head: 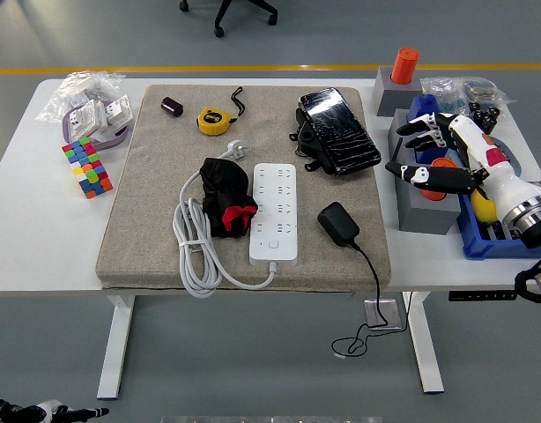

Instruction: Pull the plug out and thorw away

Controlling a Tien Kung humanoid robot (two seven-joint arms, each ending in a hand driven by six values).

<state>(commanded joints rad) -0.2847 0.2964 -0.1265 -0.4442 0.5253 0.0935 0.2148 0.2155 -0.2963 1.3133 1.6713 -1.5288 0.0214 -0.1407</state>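
The black plug [338, 225] lies on the grey mat [147, 203] beside the power strip [274, 211], already out of it, while the right hand [447, 159] hovers at the desk [24, 238] edge, fingers [420, 174] released.

One power strip [275, 211], one black adapter [338, 225], one tape measure [213, 120], one colourful cube [87, 167], one dark case [337, 129], one black-and-red bundle [226, 196], one small dark cylinder [172, 107], two grey blocks [393, 92] [426, 210], one blue bin [482, 242], one grey mat [147, 211].
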